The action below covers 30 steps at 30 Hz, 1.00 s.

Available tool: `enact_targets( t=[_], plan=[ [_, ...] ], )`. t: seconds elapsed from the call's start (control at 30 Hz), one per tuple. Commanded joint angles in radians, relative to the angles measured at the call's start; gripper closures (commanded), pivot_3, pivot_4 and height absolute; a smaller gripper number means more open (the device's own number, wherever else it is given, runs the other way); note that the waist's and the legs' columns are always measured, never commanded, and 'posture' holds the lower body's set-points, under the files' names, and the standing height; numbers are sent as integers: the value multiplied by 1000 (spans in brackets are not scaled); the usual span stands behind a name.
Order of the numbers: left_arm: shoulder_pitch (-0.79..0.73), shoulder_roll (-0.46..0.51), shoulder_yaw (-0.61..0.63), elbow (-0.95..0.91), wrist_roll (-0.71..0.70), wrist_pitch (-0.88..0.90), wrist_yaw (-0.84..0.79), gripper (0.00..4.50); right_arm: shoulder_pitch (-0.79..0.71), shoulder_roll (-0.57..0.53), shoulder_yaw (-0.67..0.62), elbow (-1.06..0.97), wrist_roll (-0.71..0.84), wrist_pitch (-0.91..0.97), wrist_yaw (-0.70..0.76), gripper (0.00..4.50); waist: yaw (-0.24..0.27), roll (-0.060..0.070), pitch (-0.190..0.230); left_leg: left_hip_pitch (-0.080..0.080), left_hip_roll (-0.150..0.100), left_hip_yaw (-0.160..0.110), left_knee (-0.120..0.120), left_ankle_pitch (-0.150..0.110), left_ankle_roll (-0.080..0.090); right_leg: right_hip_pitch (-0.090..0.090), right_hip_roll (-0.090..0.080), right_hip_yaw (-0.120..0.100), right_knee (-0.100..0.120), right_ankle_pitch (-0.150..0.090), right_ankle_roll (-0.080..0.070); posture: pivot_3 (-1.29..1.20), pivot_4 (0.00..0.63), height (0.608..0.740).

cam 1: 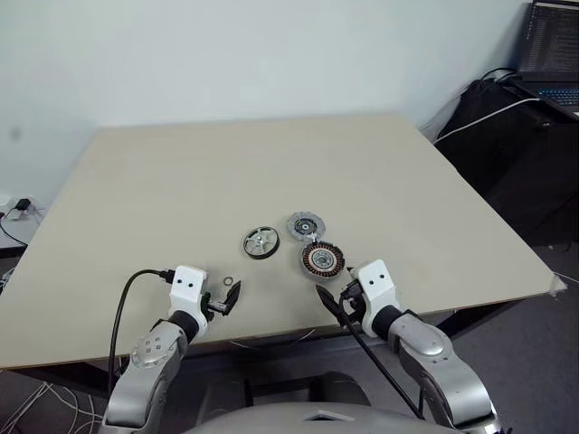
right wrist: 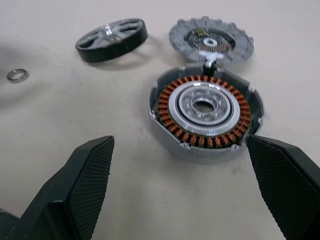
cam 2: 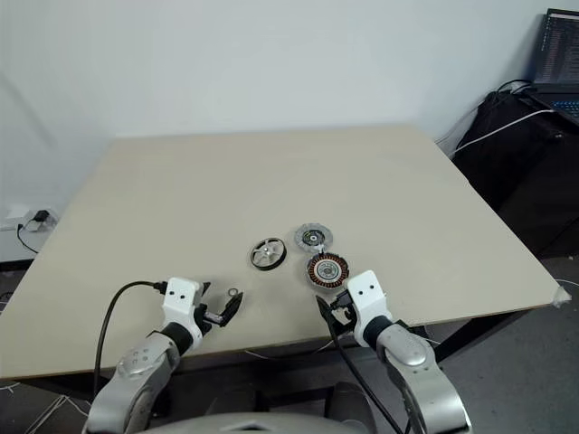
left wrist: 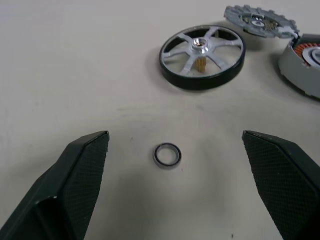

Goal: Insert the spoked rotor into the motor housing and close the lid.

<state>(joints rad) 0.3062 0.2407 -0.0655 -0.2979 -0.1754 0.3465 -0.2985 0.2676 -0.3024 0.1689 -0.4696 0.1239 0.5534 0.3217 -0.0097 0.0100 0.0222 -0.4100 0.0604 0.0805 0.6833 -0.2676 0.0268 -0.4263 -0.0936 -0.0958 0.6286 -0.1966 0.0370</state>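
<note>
The spoked rotor (cam 1: 261,242) lies flat on the table, silver spokes inside a dark rim. Just right of it, the motor housing (cam 1: 322,260) sits open-side up, its copper windings circling a pale centre (right wrist: 205,112). The grey ribbed lid (cam 1: 306,226) lies flat against the housing's far rim. My left gripper (cam 1: 223,297) is open and empty, hovering near the table's front edge behind a tiny metal ring (left wrist: 167,154); the rotor (left wrist: 202,56) lies beyond. My right gripper (cam 1: 336,297) is open and empty just short of the housing, facing it.
The beige table (cam 1: 181,181) reaches far back and to both sides. A black bag (cam 1: 507,136) and a laptop (cam 1: 552,45) stand off the table at the right. A black cable (cam 1: 122,307) runs along my left arm.
</note>
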Motion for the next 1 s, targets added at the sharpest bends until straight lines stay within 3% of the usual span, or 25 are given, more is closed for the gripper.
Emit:
enact_targets(
  t=[0.03,0.47,1.0],
  plan=[
    [-10,-2,10,-16,6,-9,6,0,-12,6,-11,-12,-2,-32,-5,12,0,0,0,0,0,0,0,0,0,0,0,0,0,0,0,0,0,740],
    [-19,-15,-3,16,36,3,25,0,-1,7,-14,-14,-3,-36,-10,12,0,0,0,0,0,0,0,0,0,0,0,0,0,0,0,0,0,740],
    [-228,-25,-72,223,107,40,15,0,-7,19,-14,-19,-6,-35,-18,12,0,-2,-2,0,0,0,0,3,5,0,1,0,0,0,0,0,0,740]
  ],
)
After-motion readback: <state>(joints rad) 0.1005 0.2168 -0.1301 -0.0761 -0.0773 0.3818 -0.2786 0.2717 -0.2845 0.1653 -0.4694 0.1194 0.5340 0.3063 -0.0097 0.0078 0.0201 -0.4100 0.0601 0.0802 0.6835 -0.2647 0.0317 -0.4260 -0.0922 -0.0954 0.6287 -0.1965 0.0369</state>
